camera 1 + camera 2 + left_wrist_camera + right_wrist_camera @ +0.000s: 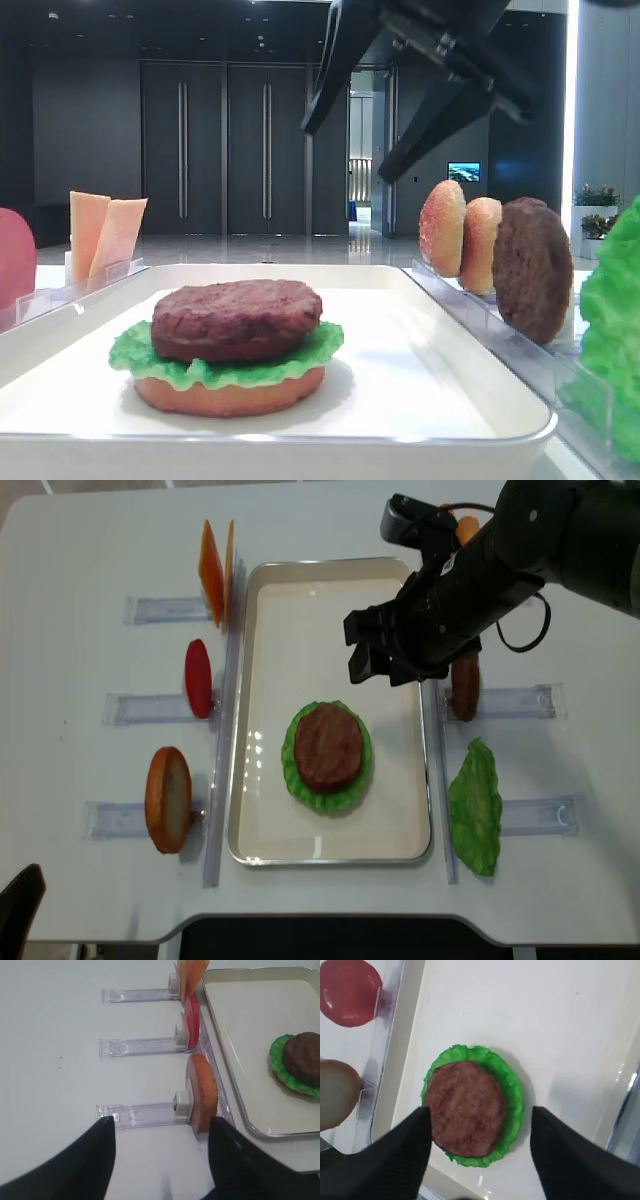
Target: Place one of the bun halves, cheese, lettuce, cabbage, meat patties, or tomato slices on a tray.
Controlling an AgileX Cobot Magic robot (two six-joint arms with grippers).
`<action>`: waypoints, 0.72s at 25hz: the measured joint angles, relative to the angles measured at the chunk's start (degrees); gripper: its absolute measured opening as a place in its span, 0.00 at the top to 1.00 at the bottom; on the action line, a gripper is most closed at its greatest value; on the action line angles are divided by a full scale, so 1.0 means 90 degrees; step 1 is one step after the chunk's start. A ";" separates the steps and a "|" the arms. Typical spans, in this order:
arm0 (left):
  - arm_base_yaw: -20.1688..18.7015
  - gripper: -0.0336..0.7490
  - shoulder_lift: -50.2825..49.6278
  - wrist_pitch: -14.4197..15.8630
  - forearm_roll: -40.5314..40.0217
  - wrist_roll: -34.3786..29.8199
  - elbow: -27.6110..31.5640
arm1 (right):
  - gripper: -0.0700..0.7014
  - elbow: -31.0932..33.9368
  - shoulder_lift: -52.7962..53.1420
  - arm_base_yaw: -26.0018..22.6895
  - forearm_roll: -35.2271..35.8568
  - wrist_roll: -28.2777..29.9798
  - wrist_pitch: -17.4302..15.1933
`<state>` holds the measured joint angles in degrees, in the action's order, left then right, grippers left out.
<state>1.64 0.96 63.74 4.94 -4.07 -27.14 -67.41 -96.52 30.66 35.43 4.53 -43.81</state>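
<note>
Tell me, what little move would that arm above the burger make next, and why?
Probably lift away from the tray toward a rack for another piece, perhaps the tomato slice. The right gripper hangs over the tray with its jaws open and empty, and the meat patty already sits on the lettuce and bun.

I see the right arm (520, 550) as bulky matte black, with a black cable looping beside its wrist. Its gripper (372, 648) ends in two blocky black fingers (385, 1160) with a fine ribbed texture. The left gripper (160, 1160) has the same broad black fingers.
</note>
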 joint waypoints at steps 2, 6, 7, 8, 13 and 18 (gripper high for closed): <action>0.0000 0.38 0.0000 0.0000 0.0000 0.0000 0.0000 | 0.37 -0.0127 0.0136 0.0000 -0.0431 -0.0359 -0.0145; 0.0000 0.38 0.0000 0.0000 0.0000 0.0000 0.0000 | 0.37 -0.0314 0.0352 0.0000 -0.1488 -0.1109 -0.0527; 0.0000 0.38 0.0000 0.0000 0.0000 0.0000 0.0000 | 0.37 -0.0358 0.0400 0.0000 -0.1731 -0.1263 -0.0618; 0.0000 0.38 0.0000 0.0000 0.0000 0.0000 0.0000 | 0.37 -0.0392 0.0446 0.0000 -0.1914 -0.1373 -0.0709; 0.0000 0.38 0.0000 0.0000 0.0000 0.0000 0.0000 | 0.37 -0.0691 0.0699 -0.0078 -0.2574 -0.1572 -0.1276; 0.0000 0.38 0.0000 0.0000 0.0000 0.0000 0.0000 | 0.37 -0.0876 0.0864 -0.0376 -0.3123 -0.1575 -0.1793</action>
<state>1.64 0.96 63.74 4.94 -4.07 -27.14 -75.30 -88.74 27.28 7.33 -9.65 -59.94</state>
